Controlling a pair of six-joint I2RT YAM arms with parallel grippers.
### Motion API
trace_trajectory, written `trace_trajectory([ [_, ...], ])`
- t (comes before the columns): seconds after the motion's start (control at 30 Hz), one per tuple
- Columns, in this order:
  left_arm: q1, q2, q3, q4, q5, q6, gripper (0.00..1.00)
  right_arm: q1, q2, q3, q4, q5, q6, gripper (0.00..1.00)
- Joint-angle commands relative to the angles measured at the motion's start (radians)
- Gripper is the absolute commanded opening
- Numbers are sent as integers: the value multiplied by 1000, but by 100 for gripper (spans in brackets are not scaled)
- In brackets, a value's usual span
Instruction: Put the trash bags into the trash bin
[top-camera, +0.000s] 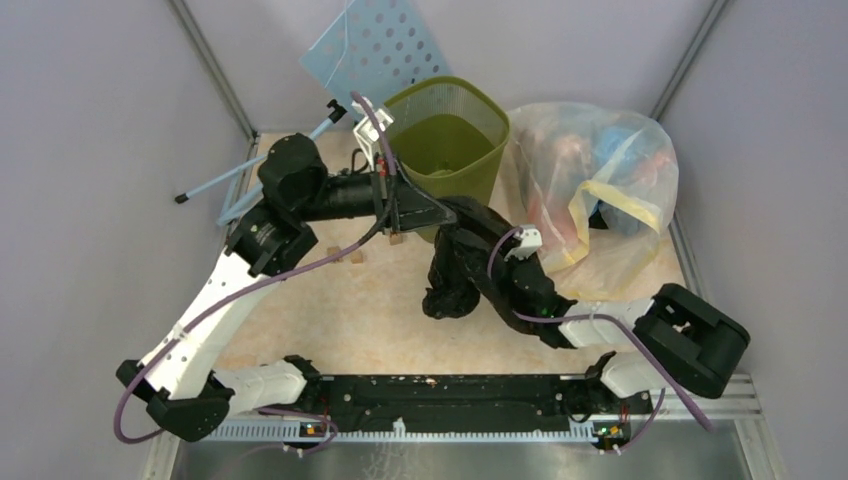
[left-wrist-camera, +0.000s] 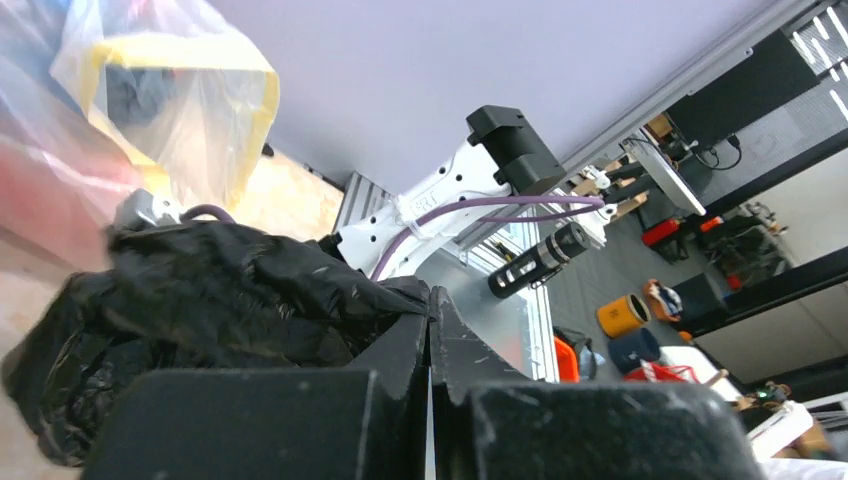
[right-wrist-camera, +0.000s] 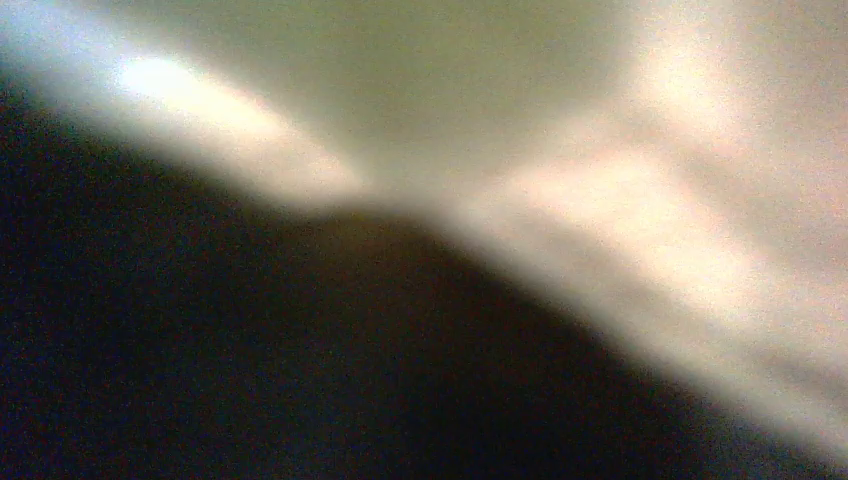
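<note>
The olive-green trash bin stands upright at the back of the table. The black trash bag hangs crumpled just in front of it. My left gripper is shut on the bag's top edge, high in the air in front of the bin. In the left wrist view the jaws meet at the left gripper with a fold of the trash bag pinched at the tips. My right gripper is pushed into the bag's lower right side, its fingers buried in the folds. Dark blurred film of the trash bag covers most of the right wrist view.
A clear bag of colourful rubbish with yellow ties sits right of the bin and behind my right arm. A pale blue perforated board leans on the back wall. A blue-handled stick lies at the left. Small wooden blocks lie on the table.
</note>
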Motion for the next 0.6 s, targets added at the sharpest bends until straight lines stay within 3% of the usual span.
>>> trace_trajectory([
  [0.0,7,-1,59,-112,-3,85,0,7,-85,-12,-16,26,-33,0],
  [0.2,7,23,-13,-148,-65,184,0,9,-201,2,-91,-116,-122,0],
  [0.43,8,46,69,-294,-173,331,0,-7,-285,112,-370,192,-93,0],
  [0.57,8,70,200,-454,-372,410,0,-59,-325,214,-492,244,-92,0],
])
